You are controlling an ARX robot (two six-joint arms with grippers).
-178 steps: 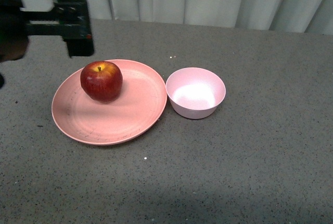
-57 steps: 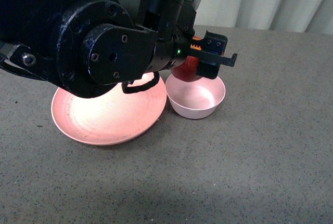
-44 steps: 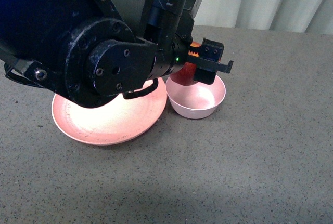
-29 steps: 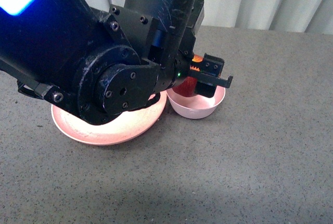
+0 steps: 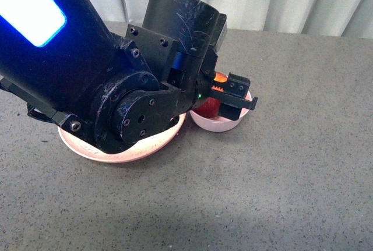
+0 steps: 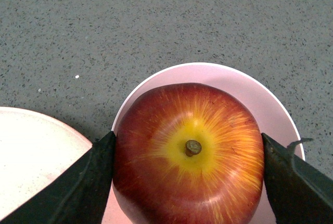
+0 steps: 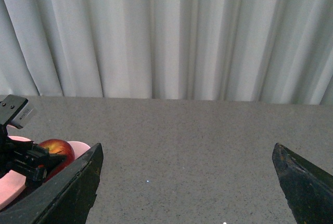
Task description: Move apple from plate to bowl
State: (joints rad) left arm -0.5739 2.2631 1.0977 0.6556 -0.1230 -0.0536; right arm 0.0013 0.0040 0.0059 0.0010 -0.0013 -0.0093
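The dark-red apple (image 6: 190,151), stem and yellow patch facing the left wrist camera, is held between the two black fingers (image 6: 88,182) of my left gripper (image 6: 188,177), which is shut on it. The apple sits low inside the small pale pink bowl (image 6: 244,86). From the front, the apple (image 5: 208,106) shows only partly behind the left gripper (image 5: 218,101), within the bowl (image 5: 224,124). The salmon-pink plate (image 5: 125,155) lies beside the bowl, mostly covered by my left arm. My right gripper (image 7: 187,182) is open above bare table, far from the apple (image 7: 54,148).
The big black left arm (image 5: 87,76) fills the left half of the front view and hides most of the plate. Grey speckled tabletop (image 5: 291,175) spreads to the right and front. Pale curtains (image 7: 166,37) hang behind the table.
The apple was lifted off the plate by my left gripper and carried over the bowl. Over the last second the gripper has sunk, bringing the apple down into the bowl.
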